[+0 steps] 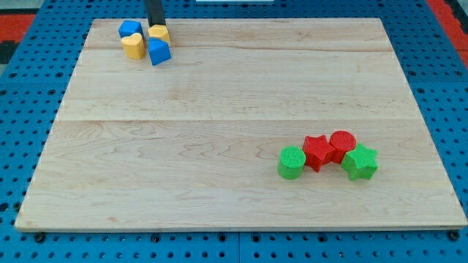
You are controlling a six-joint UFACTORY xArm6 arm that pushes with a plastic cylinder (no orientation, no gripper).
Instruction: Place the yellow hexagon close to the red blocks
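My tip (156,26) stands at the view's top left, touching or just behind the yellow hexagon (159,33); there are no jaws, only a bare rod. Just beside the tip toward the view's left are a blue block (130,29) and a yellow block (132,46); a blue block (159,52) lies just below. The red star (316,151) and red cylinder (341,145) lie close together, toward the view's bottom right, flanked by a green cylinder (291,162) and green star (360,161). Judgement: approach step in hand; next move calls for a long diagonal push, clearing the blue block.
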